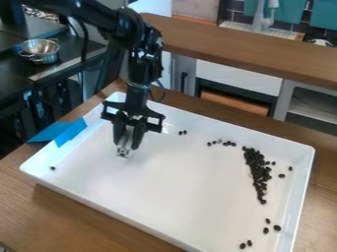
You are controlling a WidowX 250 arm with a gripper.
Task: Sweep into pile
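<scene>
and the claw (125,146) hangs inside the tray (171,192), grip impossible to tell, open floor between it and dark beans (256,170) near the right rim.

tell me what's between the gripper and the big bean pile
In the camera view, bare white tray; a few stray beans lie farther back.

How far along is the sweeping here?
Partly done, it seems: many small black beans lie bunched toward the right of the white tray. In hand: unclear; the black claw hangs well left of them. Left: strays around the bunch, one far left.
</scene>
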